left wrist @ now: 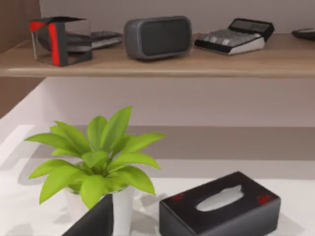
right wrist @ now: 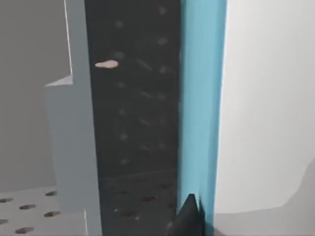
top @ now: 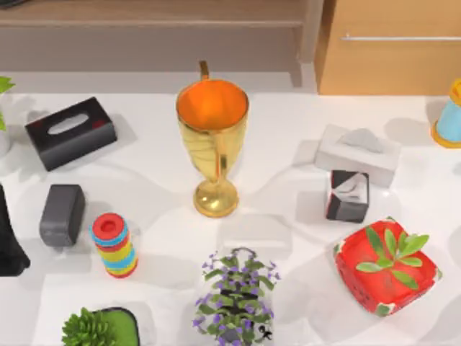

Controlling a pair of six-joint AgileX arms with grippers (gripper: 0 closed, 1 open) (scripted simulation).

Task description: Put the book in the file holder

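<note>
Up close in the right wrist view stands the file holder, grey and perforated, with a dark inner wall. The book stands upright against that wall, showing a blue edge with a white face beside it. A dark part of my right gripper sits at the foot of the blue edge. My left gripper is a black shape parked at the table's left edge, and a dark part of it shows low in the left wrist view.
A gold cup stands mid-table. Around it are a black tissue box, grey tissue box, small black-and-white box, grey speaker, ring stack, purple flower pot and red planter.
</note>
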